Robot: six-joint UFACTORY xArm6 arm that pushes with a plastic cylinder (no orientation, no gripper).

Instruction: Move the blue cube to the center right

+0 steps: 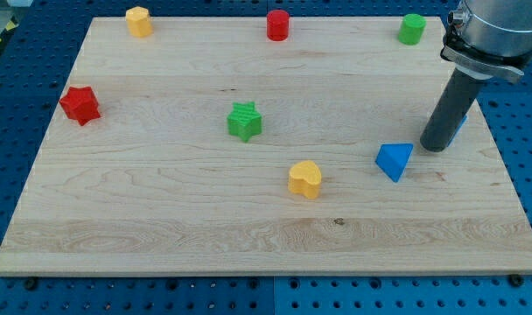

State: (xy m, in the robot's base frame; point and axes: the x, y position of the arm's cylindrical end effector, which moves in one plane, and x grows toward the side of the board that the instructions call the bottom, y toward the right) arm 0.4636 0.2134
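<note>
My tip rests on the wooden board at the view's right, about mid-height. A sliver of a blue block shows just past the rod's right edge. The rod hides most of it, so I cannot make out its shape. A blue triangular block lies just left of the tip and slightly below it, a small gap apart.
A yellow heart lies left of the blue triangle and a green star near the middle. A red star is at the left. Along the top edge are a yellow block, a red cylinder and a green cylinder.
</note>
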